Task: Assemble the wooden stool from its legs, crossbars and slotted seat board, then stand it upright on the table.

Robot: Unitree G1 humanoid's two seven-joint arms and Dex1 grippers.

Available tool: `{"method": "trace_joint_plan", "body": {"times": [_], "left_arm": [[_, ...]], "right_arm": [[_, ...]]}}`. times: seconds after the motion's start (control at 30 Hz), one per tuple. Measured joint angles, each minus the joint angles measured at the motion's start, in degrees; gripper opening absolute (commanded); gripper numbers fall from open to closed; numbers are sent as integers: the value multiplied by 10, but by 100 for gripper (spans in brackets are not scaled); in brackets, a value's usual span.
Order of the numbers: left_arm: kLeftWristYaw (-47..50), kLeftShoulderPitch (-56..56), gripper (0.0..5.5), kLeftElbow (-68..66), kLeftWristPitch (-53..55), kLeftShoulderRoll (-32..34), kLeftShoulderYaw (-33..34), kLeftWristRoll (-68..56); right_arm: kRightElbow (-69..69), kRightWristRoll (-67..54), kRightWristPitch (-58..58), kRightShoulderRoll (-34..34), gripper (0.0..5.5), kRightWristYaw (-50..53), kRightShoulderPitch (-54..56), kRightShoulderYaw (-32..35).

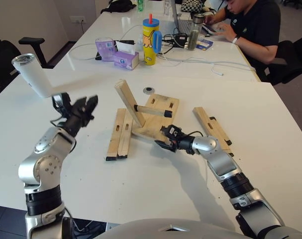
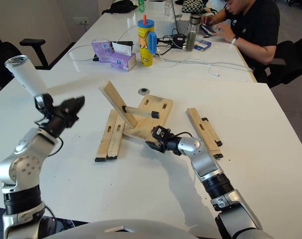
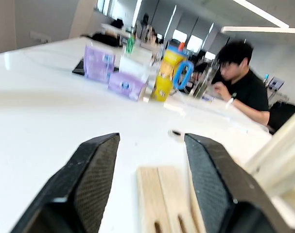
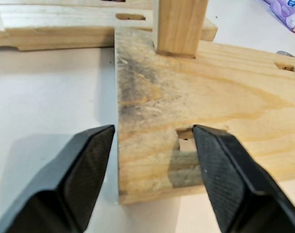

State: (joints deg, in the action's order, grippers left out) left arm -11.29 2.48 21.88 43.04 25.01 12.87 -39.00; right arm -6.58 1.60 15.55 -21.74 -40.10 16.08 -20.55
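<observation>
Assembly is barely begun: the seat board (image 1: 158, 118) lies flat on the surface (image 1: 141, 189) with one leg (image 1: 130, 102) and a crossbar (image 1: 151, 109) fitted, loose pieces (image 1: 120, 133) on both sides, the right gripper (image 1: 161, 138) holding its jaws spread at the board's near corner, the left gripper (image 1: 80, 103) with jaws spread and empty.

Silver-grey rounded shells with black joints clad the left arm (image 1: 44, 167) and right arm (image 1: 223, 168); the left claw (image 3: 151, 145) and right claw (image 4: 152, 135) had black wedge fingers with finely textured pads (image 3: 96, 177).
</observation>
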Motion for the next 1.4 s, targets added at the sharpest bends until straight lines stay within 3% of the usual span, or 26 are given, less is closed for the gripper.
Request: {"method": "trace_joint_plan", "body": {"times": [0.17,0.37,0.97,1.13,1.27,1.4], "left_arm": [[-67,-94,247,22,36,65,-104,60],[-71,-92,247,20,31,85,-139,119],[-89,-35,247,3,24,64,-91,143],[-92,-22,247,-27,23,50,-107,157],[-89,-20,302,-41,21,41,-127,179],[-81,-17,304,-56,17,31,-142,202]], "right_arm": [[7,0,0,4,297,16,-12,3],[10,0,3,7,297,23,-15,3],[43,-71,6,21,297,25,-61,64],[46,-71,8,21,297,23,-62,65],[47,-71,8,21,297,23,-62,65],[47,-70,8,21,297,23,-62,65]]}}
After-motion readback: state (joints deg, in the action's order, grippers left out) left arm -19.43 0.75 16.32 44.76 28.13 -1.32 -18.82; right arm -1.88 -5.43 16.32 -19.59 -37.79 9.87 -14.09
